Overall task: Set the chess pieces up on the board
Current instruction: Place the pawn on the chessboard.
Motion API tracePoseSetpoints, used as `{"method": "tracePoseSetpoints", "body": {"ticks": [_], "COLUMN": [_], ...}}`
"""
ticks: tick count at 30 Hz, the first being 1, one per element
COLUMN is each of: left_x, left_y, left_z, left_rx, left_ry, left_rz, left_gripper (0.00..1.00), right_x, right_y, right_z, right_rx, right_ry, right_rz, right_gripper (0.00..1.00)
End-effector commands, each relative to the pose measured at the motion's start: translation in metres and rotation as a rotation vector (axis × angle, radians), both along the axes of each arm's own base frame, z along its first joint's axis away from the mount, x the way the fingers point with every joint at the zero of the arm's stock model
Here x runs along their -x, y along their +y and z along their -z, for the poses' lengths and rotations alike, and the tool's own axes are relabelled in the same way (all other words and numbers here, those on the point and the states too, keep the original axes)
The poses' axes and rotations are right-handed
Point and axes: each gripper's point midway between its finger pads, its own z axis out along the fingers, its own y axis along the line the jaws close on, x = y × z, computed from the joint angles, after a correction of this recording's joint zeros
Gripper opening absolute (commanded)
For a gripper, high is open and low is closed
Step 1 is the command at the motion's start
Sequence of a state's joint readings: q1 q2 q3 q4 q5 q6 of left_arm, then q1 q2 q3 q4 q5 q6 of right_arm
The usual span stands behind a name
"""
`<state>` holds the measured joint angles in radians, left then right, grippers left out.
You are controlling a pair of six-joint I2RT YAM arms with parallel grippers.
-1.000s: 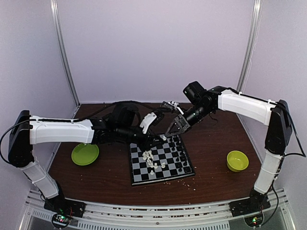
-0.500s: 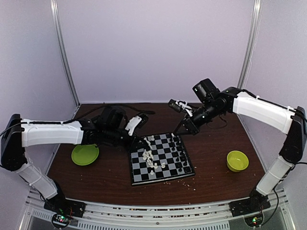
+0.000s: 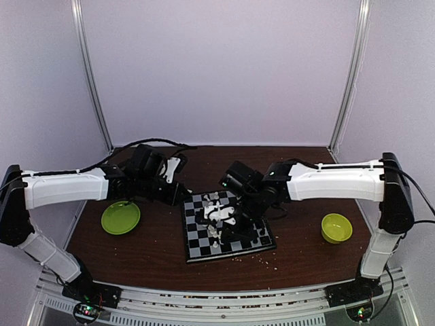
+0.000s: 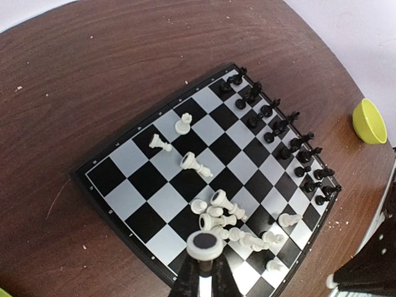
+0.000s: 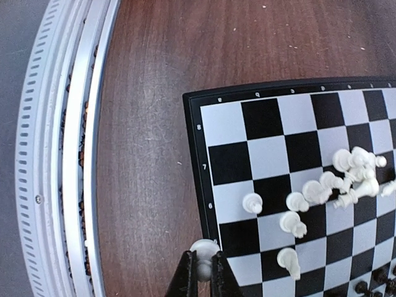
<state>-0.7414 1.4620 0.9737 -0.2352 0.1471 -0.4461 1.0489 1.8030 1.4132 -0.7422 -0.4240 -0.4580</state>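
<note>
The board (image 3: 198, 248) lies mid-table. Black chess pieces (image 4: 278, 130) stand in two rows along its right edge. White ones (image 4: 235, 223) lie mostly heaped and toppled near its middle, and a few (image 4: 183, 125) stand apart. My left gripper (image 3: 182, 197) hovers by the board's far-left corner. In its wrist view it (image 4: 205, 263) is shut on a white piece (image 4: 205, 245) whose dark felt base faces the camera. My right gripper (image 3: 219, 227) hangs over the board's middle. In its wrist view it (image 5: 204, 266) is shut on a small white piece (image 5: 204, 250), seen over the board's numbered rim (image 5: 197, 154).
A lime-green plate (image 3: 120, 218) sits left of the board under the left arm. A lime-green bowl (image 3: 336, 227) stands to the right. Pale crumbs dot the brown tabletop. The metal rail (image 5: 68, 161) runs along the near table edge.
The right arm has swung from the back right down over the board's middle. The left arm has drawn back left, off the board. Both grippers stayed shut.
</note>
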Motion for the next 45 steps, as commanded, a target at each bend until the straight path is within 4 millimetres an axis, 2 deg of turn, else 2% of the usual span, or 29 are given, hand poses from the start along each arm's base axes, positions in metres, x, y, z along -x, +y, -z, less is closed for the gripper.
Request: {"method": "tracePoseSetpoints", "body": {"ticks": [1,8,16,32,35,39,42,45], "left_x": [-0.001,0.004,0.003,0.005,0.006,0.010,0.015,0.023], "left_y": [0.006,0.017,0.017,0.017,0.016,0.012,0.008,0.005], "left_z": [-0.013,-0.011,-0.009,0.000,0.001,0.003,0.003,0.005], "left_rx": [0.038,0.031,0.020,0.008,0.007,0.002,-0.015,-0.065], "left_ry": [-0.004,-0.008,-0.009,0.013,0.021,0.044,0.062,0.105], "left_rz": [-0.055,-0.076,-0.071,-0.066,-0.058,-0.026,0.022,0.101], "left_gripper": [0.00,0.00,0.00,0.00,0.00,0.00,0.00,0.00], "right_x": [-0.003,-0.011,-0.011,-0.021,-0.021,-0.019,-0.018,-0.014], "right_y": [0.017,0.020,0.018,0.019,0.020,0.017,0.011,0.002], "right_z": [0.013,0.033,0.052,0.070,0.071,0.064,0.039,0.008], "right_rx": [0.056,0.109,0.150,0.181,0.178,0.177,0.153,0.109], "right_ry": [-0.084,-0.118,-0.102,-0.124,-0.120,-0.113,-0.122,-0.103], "right_rz": [-0.055,-0.059,-0.061,-0.021,-0.014,-0.008,-0.001,-0.001], "right_gripper": [0.00,0.00,0.00,0.00,0.05,0.21,0.30,0.33]}}
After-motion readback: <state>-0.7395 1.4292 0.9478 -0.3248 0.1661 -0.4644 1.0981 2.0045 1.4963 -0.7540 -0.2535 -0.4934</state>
